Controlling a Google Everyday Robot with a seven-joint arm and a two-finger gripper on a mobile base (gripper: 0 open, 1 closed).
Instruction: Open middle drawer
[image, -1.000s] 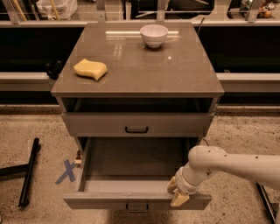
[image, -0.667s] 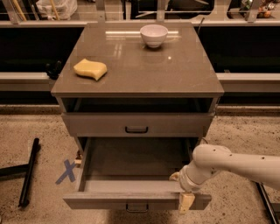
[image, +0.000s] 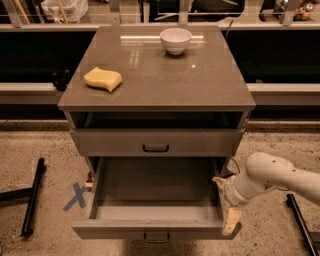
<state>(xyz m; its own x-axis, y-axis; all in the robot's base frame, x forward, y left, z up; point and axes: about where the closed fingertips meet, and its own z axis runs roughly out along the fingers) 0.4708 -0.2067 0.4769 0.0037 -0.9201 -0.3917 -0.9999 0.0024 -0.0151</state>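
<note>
The middle drawer (image: 150, 227) is pulled far out of the grey-taupe cabinet, and its inside is bare. Its small dark loop handle (image: 156, 236) shows at the centre of the front panel, at the bottom of the view. My gripper (image: 226, 202) is at the drawer's right front corner, on the end of the white arm (image: 280, 177) that comes in from the right. Its cream fingers (image: 231, 221) are spread apart and hold nothing; the lower one hangs over the right end of the drawer front.
The top drawer (image: 155, 142) is shut above the open one. A yellow sponge (image: 103, 79) and a white bowl (image: 175, 40) sit on the cabinet top. A black bar (image: 32, 197) and a blue X mark (image: 76, 196) are on the floor to the left.
My gripper has moved right along the drawer front to its right corner. The drawer stays pulled out.
</note>
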